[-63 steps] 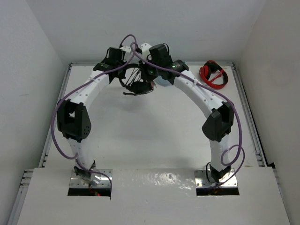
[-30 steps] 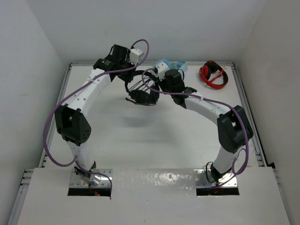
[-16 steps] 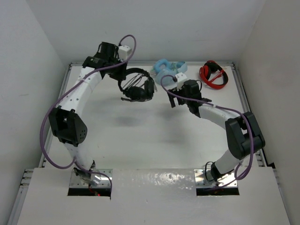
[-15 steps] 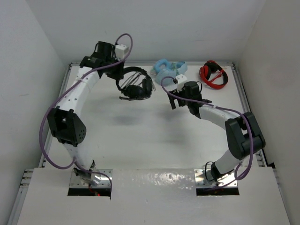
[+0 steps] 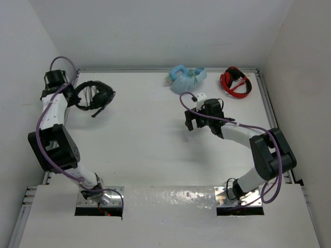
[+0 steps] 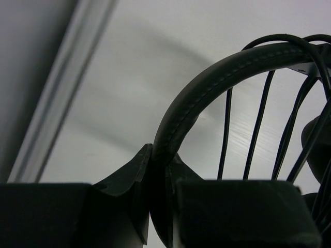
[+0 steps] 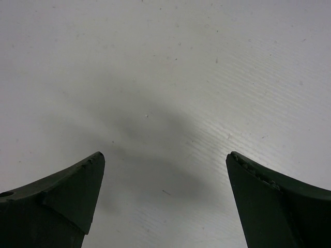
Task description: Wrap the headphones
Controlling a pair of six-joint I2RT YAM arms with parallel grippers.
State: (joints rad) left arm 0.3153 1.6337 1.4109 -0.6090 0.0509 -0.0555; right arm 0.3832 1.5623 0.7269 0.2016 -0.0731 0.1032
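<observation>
Nearest me, the right gripper (image 5: 195, 124) hangs over the table (image 5: 145, 150), jaws wide apart and empty. Farther off, by the table's left edge, the left gripper (image 5: 74, 96) has its jaws pinched on the stiff headband (image 6: 207, 88) of the headphones (image 5: 97, 96), which I'd judge light and best held there, since the limp cable (image 6: 226, 129) looped across could slip. Their arch faces left, earcups (image 5: 103, 97) toward the table's middle, long axis running across the table.

We count three headsets, one black headphones (image 5: 96, 96), one light-blue headphones (image 5: 187, 77), one red-and-black headphones (image 5: 235, 82), two grippers, left gripper (image 6: 158, 161) and right gripper (image 5: 193, 123), one desk (image 5: 150, 150).
</observation>
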